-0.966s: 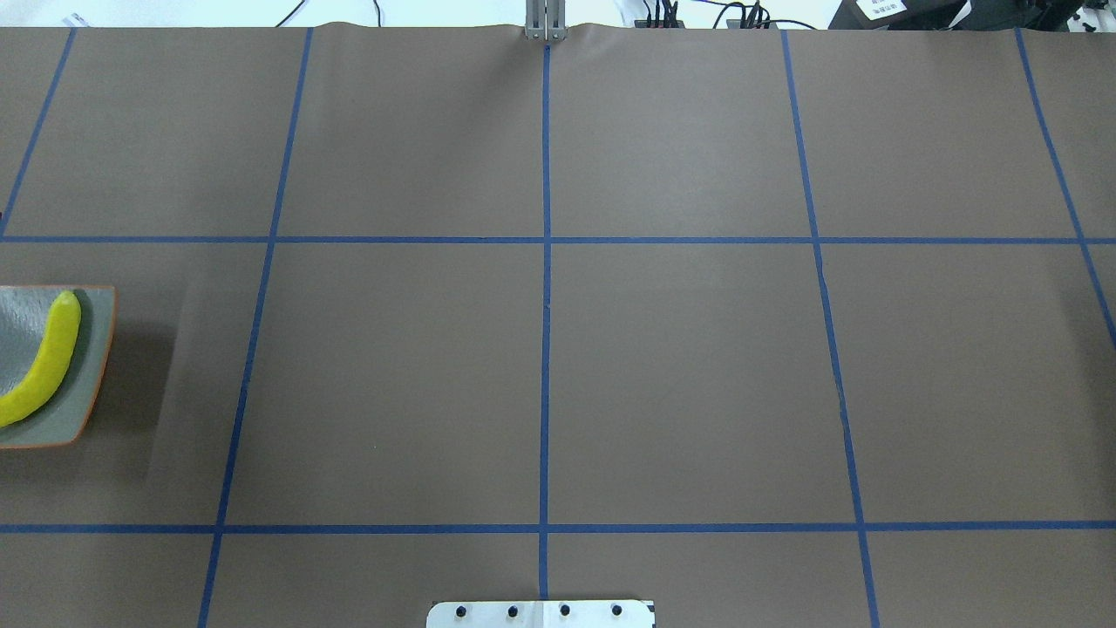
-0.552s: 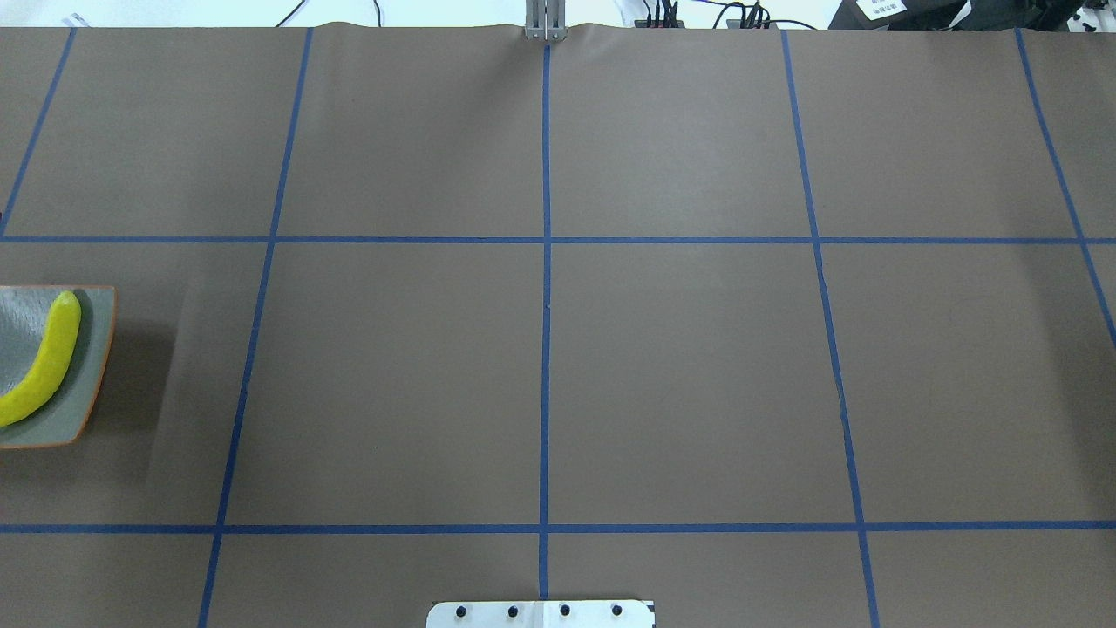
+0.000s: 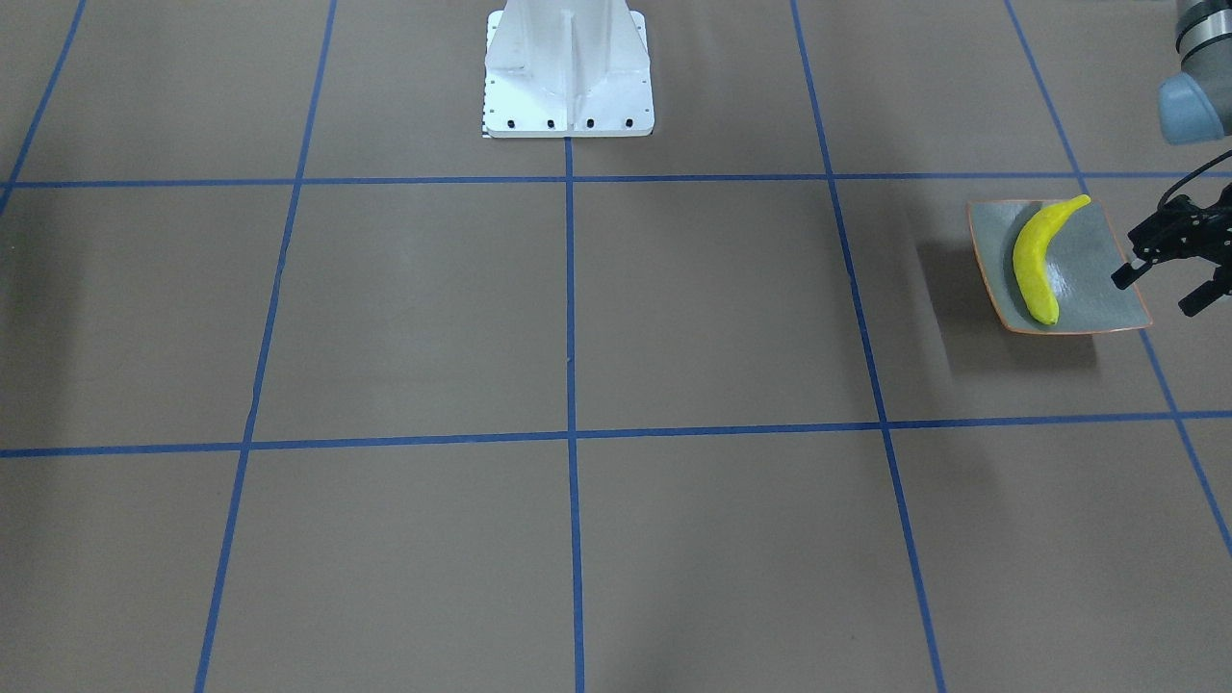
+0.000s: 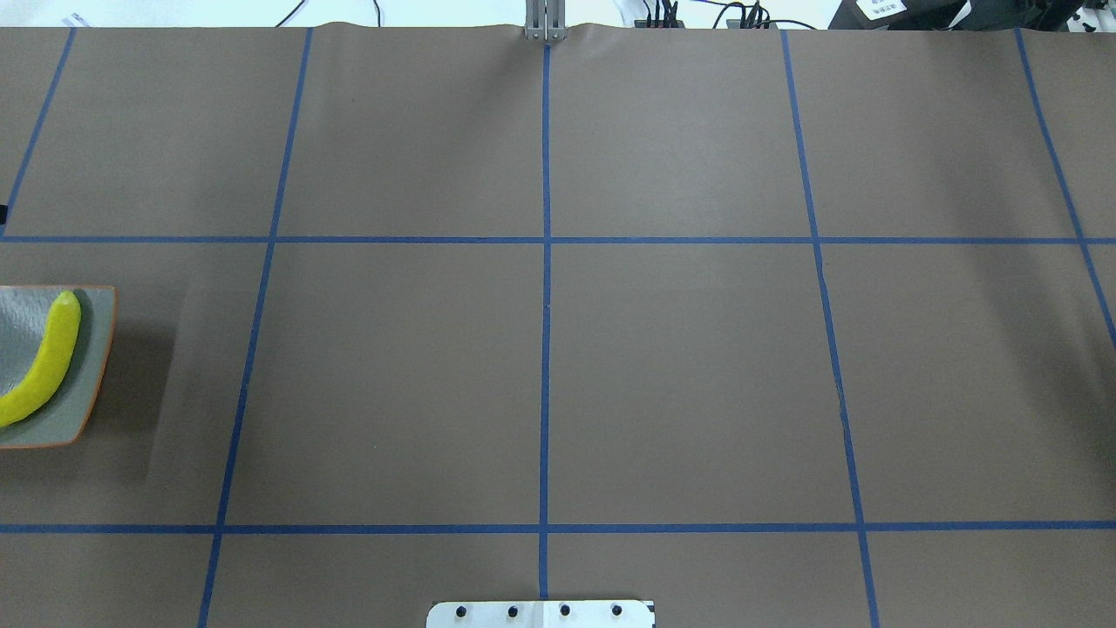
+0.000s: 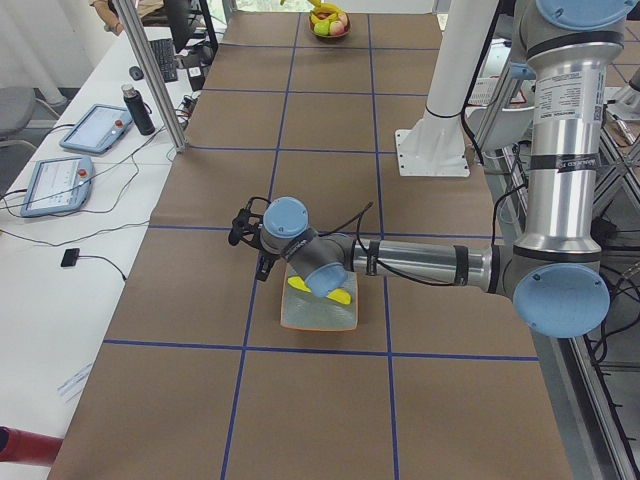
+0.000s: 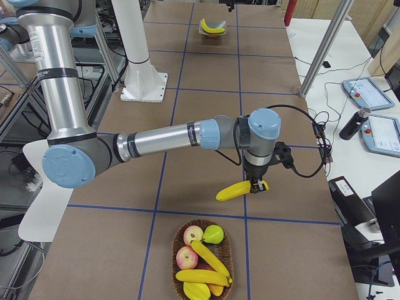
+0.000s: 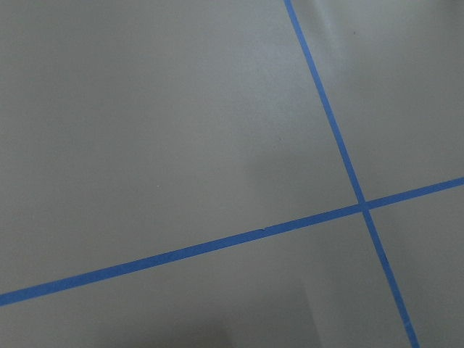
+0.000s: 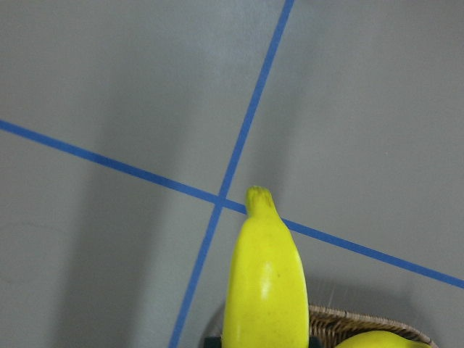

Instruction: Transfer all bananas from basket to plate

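Observation:
One yellow banana lies on the grey-green plate at the table's left end, also seen from overhead as banana on plate. My left gripper hovers open and empty just beyond the plate's outer edge. At the other end of the table, my right gripper is shut on a second banana, held above the table just past the wicker basket. The right wrist view shows this banana close up over the basket rim. More bananas lie in the basket.
The basket also holds apples and a pear. The white robot pedestal stands at the table's middle rear. A side bench carries tablets and a bottle. Blue tape lines grid the brown table.

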Tool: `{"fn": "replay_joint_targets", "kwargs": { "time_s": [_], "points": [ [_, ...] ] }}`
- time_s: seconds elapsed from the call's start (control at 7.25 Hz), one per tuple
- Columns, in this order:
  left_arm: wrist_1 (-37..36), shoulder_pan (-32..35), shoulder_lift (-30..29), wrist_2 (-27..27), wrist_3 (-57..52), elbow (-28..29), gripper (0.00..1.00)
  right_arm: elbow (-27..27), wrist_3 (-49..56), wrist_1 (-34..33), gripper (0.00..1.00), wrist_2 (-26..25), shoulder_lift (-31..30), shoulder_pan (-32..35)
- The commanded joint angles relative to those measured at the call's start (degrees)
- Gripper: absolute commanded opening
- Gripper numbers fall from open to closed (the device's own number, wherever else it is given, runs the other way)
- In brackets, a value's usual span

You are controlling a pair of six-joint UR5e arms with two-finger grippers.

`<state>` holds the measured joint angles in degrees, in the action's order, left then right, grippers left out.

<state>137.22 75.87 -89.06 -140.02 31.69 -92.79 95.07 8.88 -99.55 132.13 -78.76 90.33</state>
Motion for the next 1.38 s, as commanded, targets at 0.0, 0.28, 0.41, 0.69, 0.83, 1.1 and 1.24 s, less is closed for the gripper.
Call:
{"fn": "replay_joint_targets", "kwargs": {
  "time_s": [0.0, 0.28, 0.41, 0.69, 0.83, 1.1, 1.24],
  "points": [
    [0.4, -0.1, -2.9, -0.4, 0.1, -0.1, 1.0, 3.4, -16.2, 0.1, 0.0, 1.0, 4.1, -6.3],
    [-0.5, -2.5, -9.1, -0.6, 1.3, 0.3, 1.0, 6.9, -31.4, 0.1, 0.0, 0.8, 8.6, -13.2],
    [0.1, -3.6, -12.1, -0.7, 6.7, 0.1, 1.0, 7.1, -39.9, 0.6, 0.0, 0.8, 12.5, -16.8],
    [0.2, -5.7, -17.3, -0.7, 15.5, -0.7, 1.0, 6.7, -56.8, 11.9, 0.0, 0.2, 14.2, -22.7],
    [0.4, -7.1, -20.2, -0.7, 20.7, -0.7, 1.0, 6.4, -65.7, 18.6, 0.0, -1.3, 14.8, -25.9],
    [0.2, -10.7, -24.7, -0.5, 26.8, -0.9, 1.0, 5.7, -82.8, 21.3, 0.0, -11.4, 22.0, -34.5],
    [0.2, -14.0, -27.1, -0.4, 27.3, -0.9, 1.0, 5.7, -88.5, 21.9, 0.0, -13.9, 24.9, -37.0]
  ]
}}
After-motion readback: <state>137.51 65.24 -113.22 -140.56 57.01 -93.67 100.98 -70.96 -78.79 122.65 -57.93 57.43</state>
